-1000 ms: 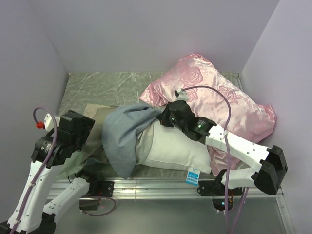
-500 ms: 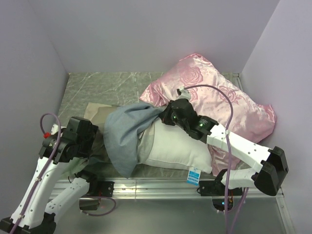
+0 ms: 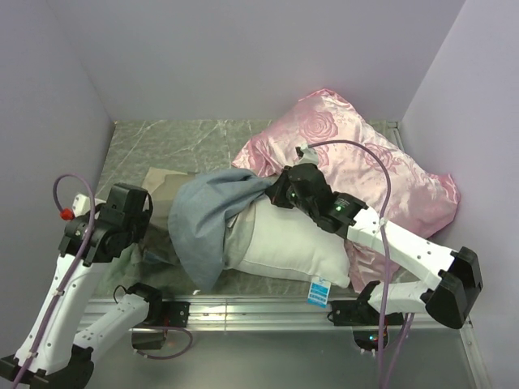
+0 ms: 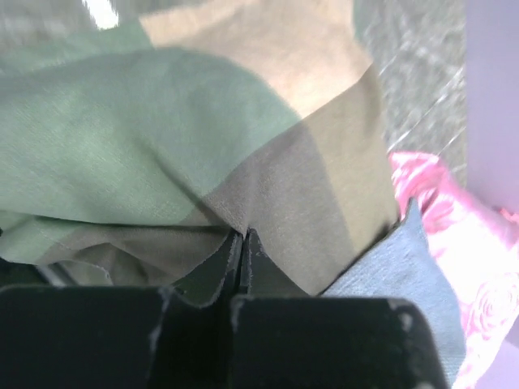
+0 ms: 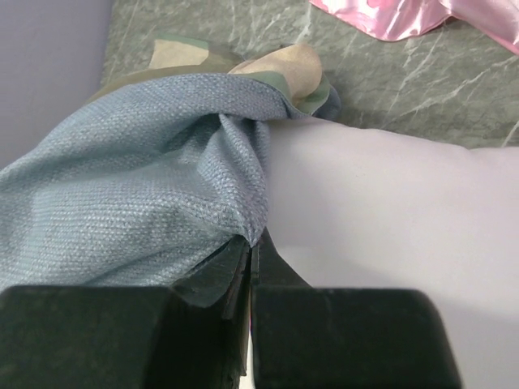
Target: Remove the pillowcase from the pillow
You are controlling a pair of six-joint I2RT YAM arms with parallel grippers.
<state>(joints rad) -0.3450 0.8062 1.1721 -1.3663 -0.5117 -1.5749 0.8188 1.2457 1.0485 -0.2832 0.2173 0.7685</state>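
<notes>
Grey-blue pillowcase (image 3: 207, 223) hides one end of the pillow (image 3: 296, 243).

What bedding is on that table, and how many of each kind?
Pillows: 2 (white pillow, pink rose pillow)
Pillowcases: 1 (grey-blue and olive pillowcase, partly over the white one)
Total: 3

Left end of pillow (image 3: 296, 247) (inside pillowcase (image 3: 207, 219)) unseen.
</notes>
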